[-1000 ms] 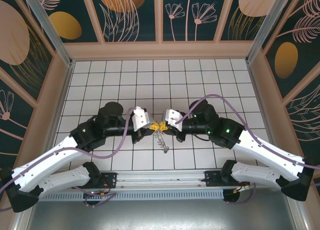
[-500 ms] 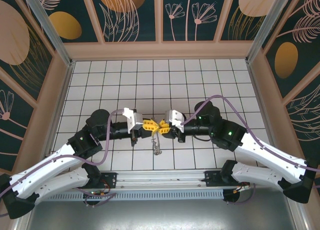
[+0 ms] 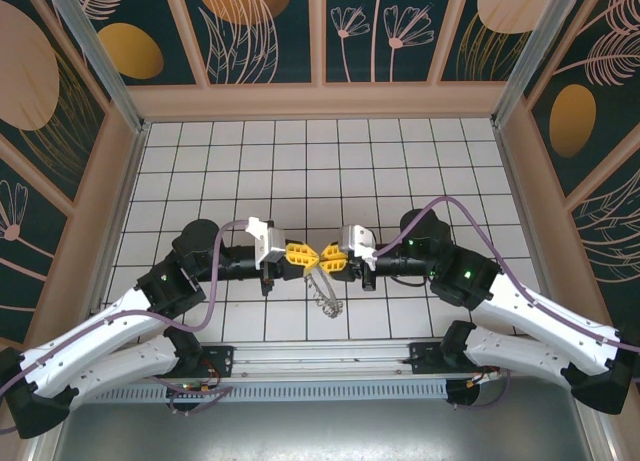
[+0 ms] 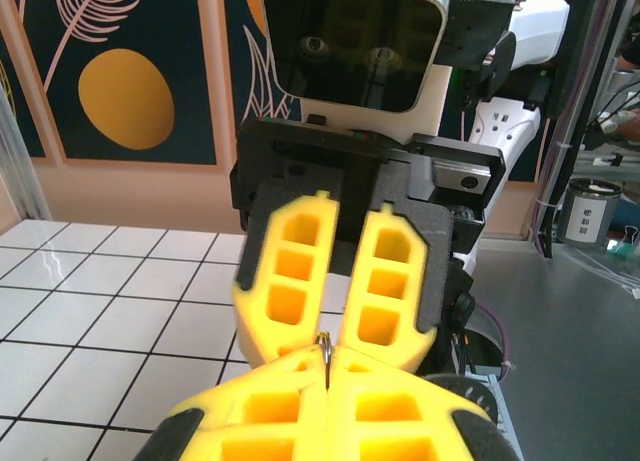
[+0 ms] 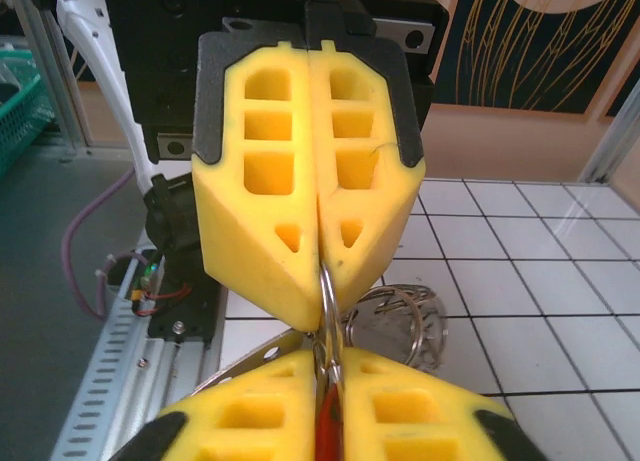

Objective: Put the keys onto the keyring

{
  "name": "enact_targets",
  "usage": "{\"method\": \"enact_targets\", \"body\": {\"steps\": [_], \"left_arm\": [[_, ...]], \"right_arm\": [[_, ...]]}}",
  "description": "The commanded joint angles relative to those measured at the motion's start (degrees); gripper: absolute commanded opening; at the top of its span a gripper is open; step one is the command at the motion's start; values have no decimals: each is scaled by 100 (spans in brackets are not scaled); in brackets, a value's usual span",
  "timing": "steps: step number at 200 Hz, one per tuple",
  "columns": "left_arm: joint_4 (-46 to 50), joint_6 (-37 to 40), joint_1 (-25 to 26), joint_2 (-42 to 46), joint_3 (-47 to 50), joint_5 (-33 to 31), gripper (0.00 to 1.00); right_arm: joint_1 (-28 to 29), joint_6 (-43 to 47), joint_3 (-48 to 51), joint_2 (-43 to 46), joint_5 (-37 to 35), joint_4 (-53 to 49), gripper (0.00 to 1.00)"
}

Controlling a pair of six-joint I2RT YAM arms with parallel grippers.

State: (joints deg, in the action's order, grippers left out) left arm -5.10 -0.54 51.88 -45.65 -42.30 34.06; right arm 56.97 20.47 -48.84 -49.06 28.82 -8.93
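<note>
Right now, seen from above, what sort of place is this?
Probably a robot test cell in a lab: a white gridded floor, leaf-painted wall panels around it, and metal frame posts at the corners.

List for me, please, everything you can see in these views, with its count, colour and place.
keyring: one, silvery coiled wire, hanging between the two grippers above the table.
key: one, red head, pinched in the right gripper; blade hidden.
table: one, white tiles with dark lines, under the arms.
walls: dark teal panels with orange and peach plant shapes, around the table.
basket: one, green, beyond the table's edge.
arms: two, white and black, reaching in from the near edge.
left gripper: one, yellow fingers, shut on the keyring's wire.
right gripper: one, yellow fingers, shut on the key, tip to tip with the left.
</note>
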Motion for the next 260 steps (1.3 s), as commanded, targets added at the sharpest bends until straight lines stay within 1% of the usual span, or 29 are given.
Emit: {"method": "enact_targets", "body": {"steps": [1,48,72,81,109,142,201,229,248,260], "left_arm": [[-259,-128,12,183,-57,131,0],[-868,-258,10,275,-21,251,0],[-1074,-247,12,183,-58,289,0],[-1146,-248,11,138,-62,320,0],[-1280,-233,8,82,-54,327,0],[-1241,-197,11,65,-41,276,0],[-911,-63,10,83,-76,271,0],[-893,-64,7,65,-50,280,0],[-914,-62,10,54,-59,311,0],[-893,-61,15,47,-76,328,0]], "right_arm": [[-32,-78,12,-5,19,238,0],[-37,-113,-90,-237,-138,-16,0],[-37,-137,-117,-337,-189,-22,14],[-35,-140,-125,-334,-149,3,17],[-32,-151,-42,-168,-160,136,18],[-37,-162,47,-13,-249,165,23],[-65,-167,220,622,-644,218,41],[-72,-199,174,652,-424,251,49],[-73,-248,200,644,-229,441,57],[-80,-279,211,618,-198,572,58]]}}
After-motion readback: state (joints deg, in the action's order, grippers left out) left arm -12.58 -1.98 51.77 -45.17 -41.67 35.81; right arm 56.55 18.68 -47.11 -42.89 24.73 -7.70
